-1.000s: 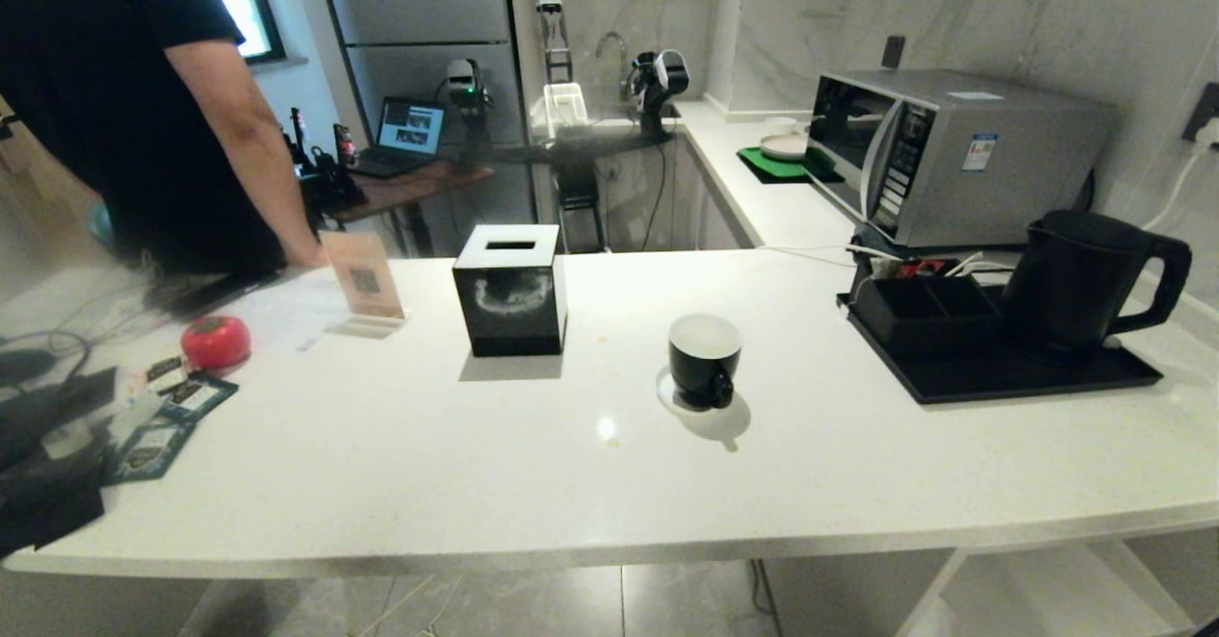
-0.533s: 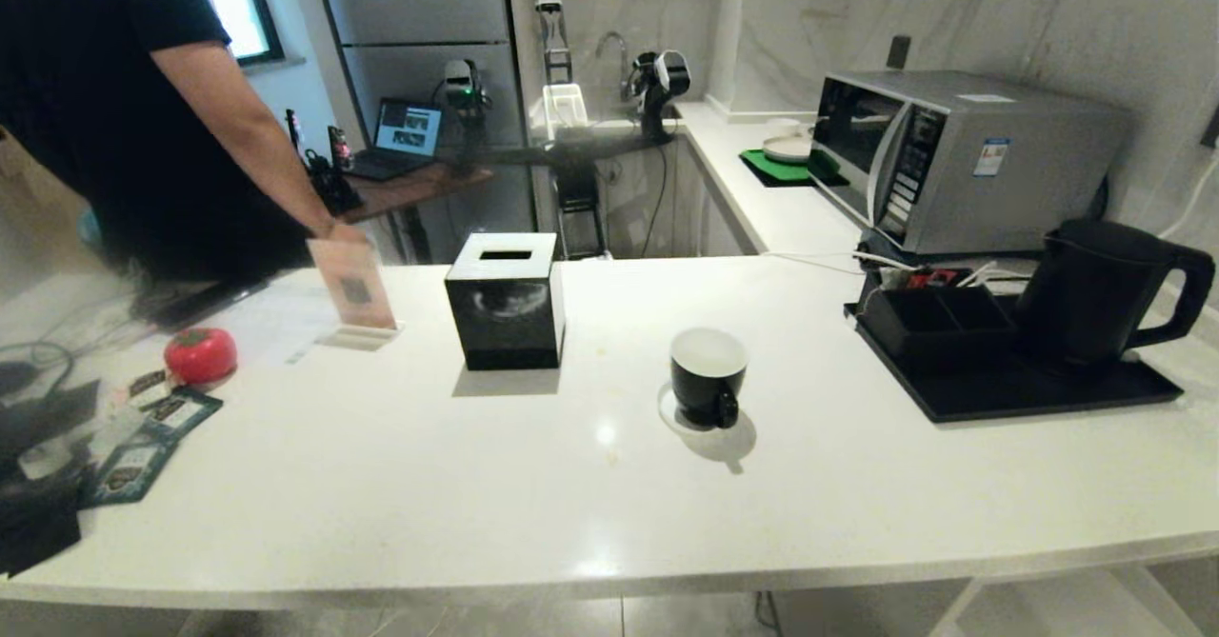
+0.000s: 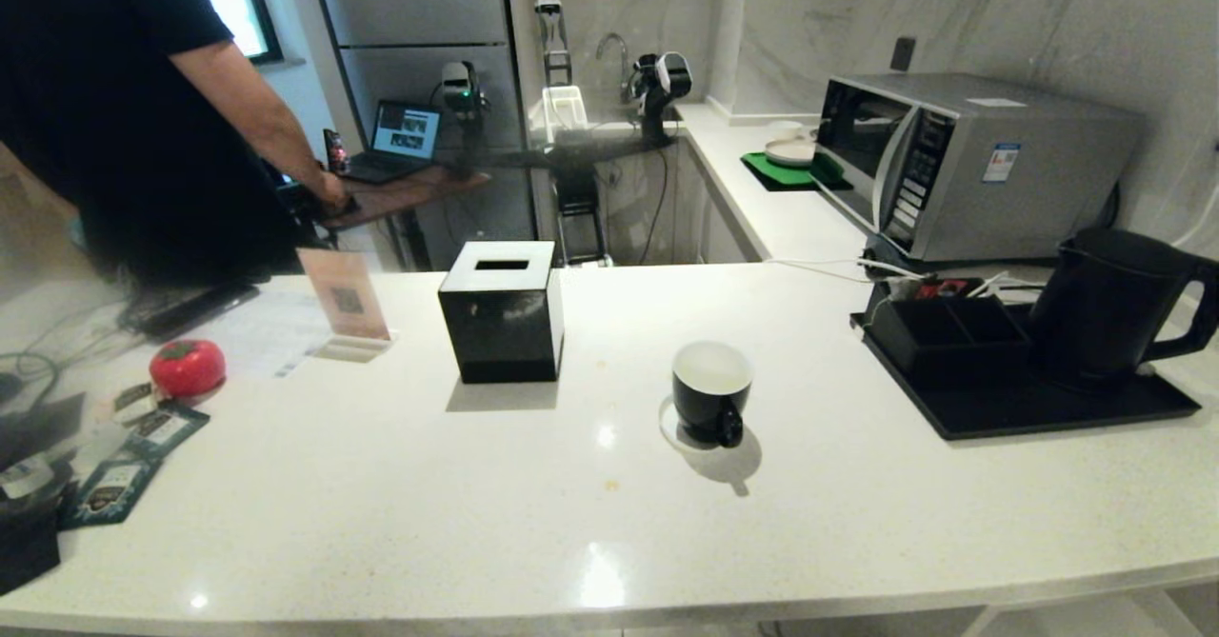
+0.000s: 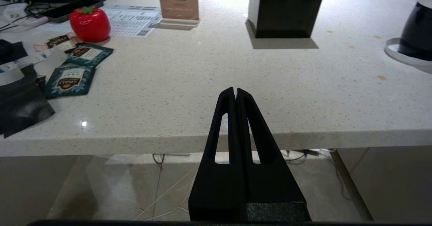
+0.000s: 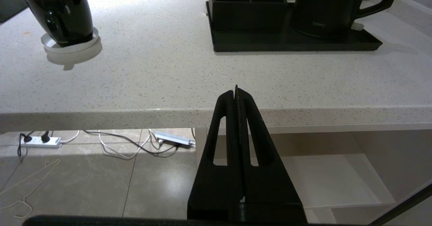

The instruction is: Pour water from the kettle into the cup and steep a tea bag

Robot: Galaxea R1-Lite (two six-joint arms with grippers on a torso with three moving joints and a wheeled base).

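The black cup (image 3: 711, 392) with a white inside stands on a small white coaster mid-counter, its handle toward me; it also shows in the right wrist view (image 5: 59, 13). The tall matte-black kettle (image 3: 1109, 306) stands on a black tray (image 3: 1048, 408) at the right, handle pointing right, also in the right wrist view (image 5: 325, 9). Dark green tea bag packets (image 4: 69, 80) lie at the counter's left end. Neither arm shows in the head view. My left gripper (image 4: 235, 91) and right gripper (image 5: 236, 90) are both shut and empty, held before the counter's front edge.
A black cube tissue box (image 3: 501, 310) stands left of the cup. A red tomato-shaped object (image 3: 187, 368), a QR-code sign (image 3: 344, 297) and papers sit at the left. A microwave (image 3: 971, 166) stands behind the tray. A person in black (image 3: 114, 113) stands at the far left.
The whole scene has shifted down and spread outward in the head view, so the camera has moved nearer the counter. The person's hand has drawn back from the counter to the desk behind.
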